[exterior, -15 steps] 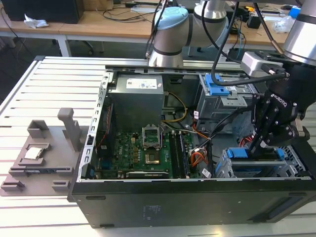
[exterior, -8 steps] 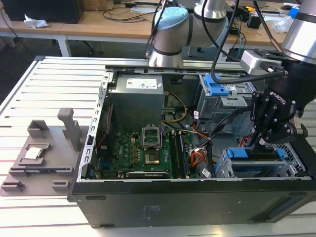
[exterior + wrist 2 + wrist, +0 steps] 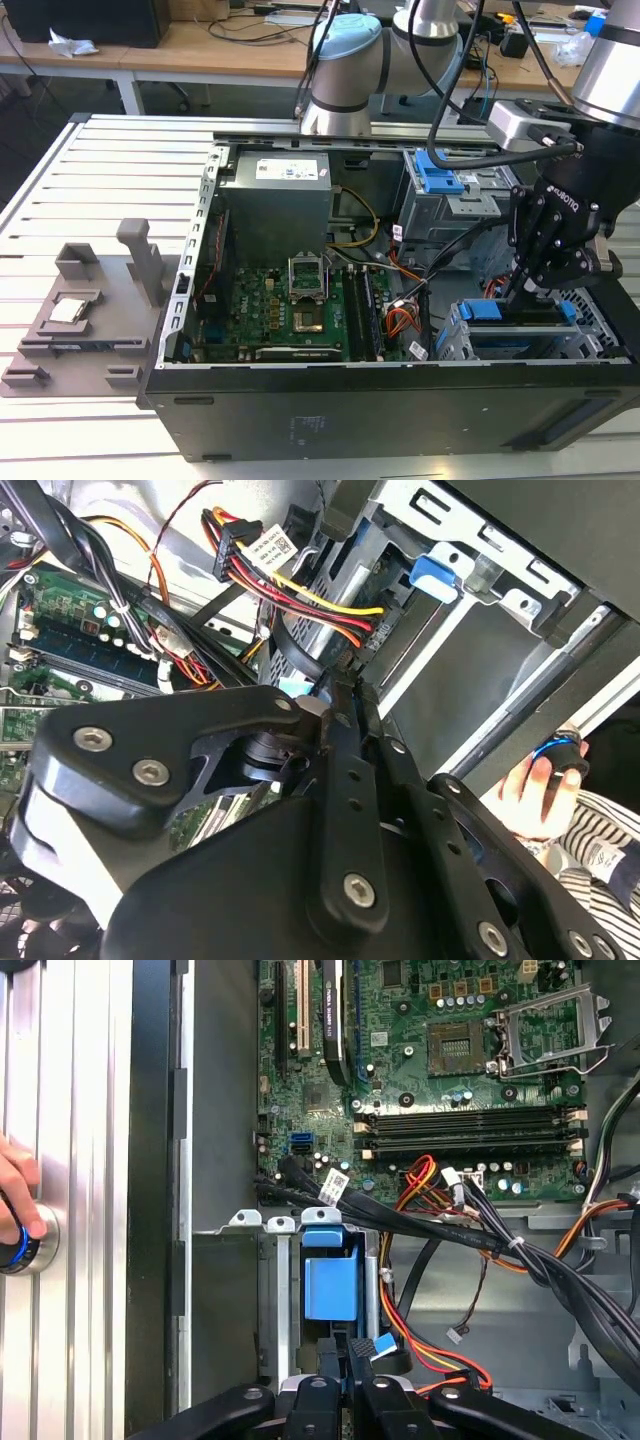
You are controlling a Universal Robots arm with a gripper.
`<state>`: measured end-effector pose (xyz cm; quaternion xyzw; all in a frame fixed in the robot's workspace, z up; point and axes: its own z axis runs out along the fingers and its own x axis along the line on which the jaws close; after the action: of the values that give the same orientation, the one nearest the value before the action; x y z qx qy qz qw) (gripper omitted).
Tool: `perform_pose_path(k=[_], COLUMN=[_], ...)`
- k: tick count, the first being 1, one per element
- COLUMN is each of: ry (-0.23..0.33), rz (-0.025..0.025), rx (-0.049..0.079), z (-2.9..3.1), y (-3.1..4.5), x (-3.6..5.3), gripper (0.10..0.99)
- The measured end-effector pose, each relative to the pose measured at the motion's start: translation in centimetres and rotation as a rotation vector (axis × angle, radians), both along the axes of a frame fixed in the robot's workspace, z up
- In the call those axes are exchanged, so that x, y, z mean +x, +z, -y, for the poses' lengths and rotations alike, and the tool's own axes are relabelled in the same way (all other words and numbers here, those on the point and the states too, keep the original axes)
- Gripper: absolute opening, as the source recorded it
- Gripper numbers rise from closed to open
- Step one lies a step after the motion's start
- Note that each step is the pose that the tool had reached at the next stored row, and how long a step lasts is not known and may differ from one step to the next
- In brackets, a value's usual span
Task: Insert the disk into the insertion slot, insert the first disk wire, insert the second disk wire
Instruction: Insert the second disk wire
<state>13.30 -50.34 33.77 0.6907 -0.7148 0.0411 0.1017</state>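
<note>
Silver-and-pale-blue jointed arm carries a black, screw-studded pincer, apparently cable-draped.

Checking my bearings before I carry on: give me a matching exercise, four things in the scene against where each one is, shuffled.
Things:
1. tool
2. disk
3. hand
4. grey fixture

Places:
a. on the table, at the exterior view's left of the case
b. on a blue-ringed button outside the case
c. just above the cage, at the exterior view's right
d. inside the cage

Pairs: 1-c, 2-d, 3-b, 4-a
</note>
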Motion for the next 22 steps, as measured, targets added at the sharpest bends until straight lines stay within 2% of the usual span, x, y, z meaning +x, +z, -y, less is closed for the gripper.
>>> perform_pose_path(k=[3,4,5,7,8,10,11,13,15,22], ry=[0.0,0.0,0.0,0.0,0.0,0.0,0.0,0.0,0.0,0.0], rz=[0.0,0.0,0.0,0.0,-0.0001,0.0,0.0,0.0,-0.0002,-0.0024], rx=[0.0,0.0,0.006,0.068,0.09,0.117,0.143,0.168,0.179,0.18], z=[0.0,0.0,0.0,0.2,0.46,1.16,2.03,2.41,2.52,2.88], y=[0.03,0.3,0.54,0.55,0.55,0.55,0.54,0.53,0.53,0.46], x=[0.0,0.0,0.0,0.01,0.0,0.01,0.0,0.01,0.15,0.81], gripper=[0.149,0.149,0.149,0.149,0.149,0.149,0.149,0.149,0.149,0.149])
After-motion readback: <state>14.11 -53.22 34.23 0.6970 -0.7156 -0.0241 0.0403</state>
